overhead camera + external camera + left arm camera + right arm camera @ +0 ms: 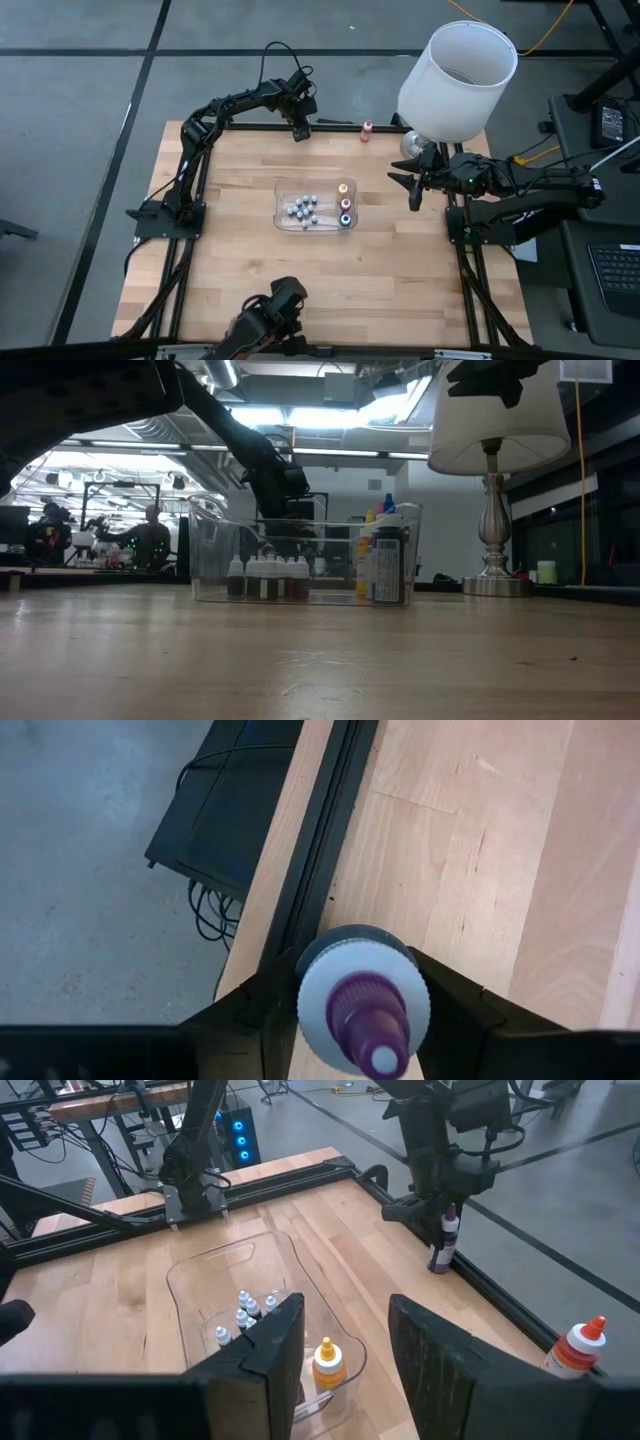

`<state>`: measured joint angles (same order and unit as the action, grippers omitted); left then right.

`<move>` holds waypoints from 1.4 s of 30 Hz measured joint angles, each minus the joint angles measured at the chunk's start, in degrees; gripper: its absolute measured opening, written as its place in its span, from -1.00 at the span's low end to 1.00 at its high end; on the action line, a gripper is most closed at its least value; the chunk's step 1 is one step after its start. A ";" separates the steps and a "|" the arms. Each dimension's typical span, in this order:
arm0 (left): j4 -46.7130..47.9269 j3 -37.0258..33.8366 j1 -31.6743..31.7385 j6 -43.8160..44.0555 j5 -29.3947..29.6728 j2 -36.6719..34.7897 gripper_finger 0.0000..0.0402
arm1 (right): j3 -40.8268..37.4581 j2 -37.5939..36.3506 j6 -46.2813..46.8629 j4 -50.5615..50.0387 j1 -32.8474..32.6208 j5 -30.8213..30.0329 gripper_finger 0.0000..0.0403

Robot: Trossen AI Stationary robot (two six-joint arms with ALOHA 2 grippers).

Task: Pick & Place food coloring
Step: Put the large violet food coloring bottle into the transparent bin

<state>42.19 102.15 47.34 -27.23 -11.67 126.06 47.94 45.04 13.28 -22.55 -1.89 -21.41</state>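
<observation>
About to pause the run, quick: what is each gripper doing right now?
Left gripper: shut on the purple bottle at the table's far edge.
Right gripper: open, empty, above the clear tray.

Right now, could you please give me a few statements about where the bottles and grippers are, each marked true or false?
1. The left gripper holds a purple bottle near the table's far edge. True.
2. The right gripper is shut on the yellow-orange bottle. False: it is open and holds nothing, above the table right of the clear container.
3. A red-capped bottle stands outside the container, near the lamp. True.
4. The clear container is empty. False: small white-capped bottles and larger coloured-tip ones stand inside it.
</observation>
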 joint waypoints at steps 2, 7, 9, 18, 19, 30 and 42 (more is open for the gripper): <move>0.18 0.00 -0.12 0.68 -0.08 -0.12 -0.25 | 0.00 0.00 0.04 -0.01 0.01 0.00 -0.26; 1.50 0.00 -1.03 0.95 -0.23 -0.97 -0.24 | 0.00 0.00 0.04 0.00 0.00 0.00 -0.26; 2.32 -0.01 -1.59 0.62 -0.30 -1.72 -0.23 | 0.00 0.00 0.00 0.00 0.01 0.00 -0.26; 3.31 -0.02 -4.18 0.07 -0.54 -5.07 -0.25 | 0.00 -0.02 -0.34 -0.01 0.00 0.00 -0.26; 3.31 -0.02 -4.48 0.09 -0.60 -5.39 -0.24 | 0.00 -0.02 -0.37 0.00 0.01 0.00 -0.26; 6.77 -0.02 -10.60 0.01 -6.52 -12.93 -0.24 | 0.00 -0.02 -0.46 -0.04 0.00 0.00 -0.26; 12.27 0.00 -24.32 -0.07 -6.74 -21.22 -0.24 | 0.00 -0.02 -1.55 -0.06 0.00 0.02 -0.26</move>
<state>54.47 102.15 23.01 -27.30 -18.41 104.84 47.94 45.01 11.73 -22.61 -1.89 -21.39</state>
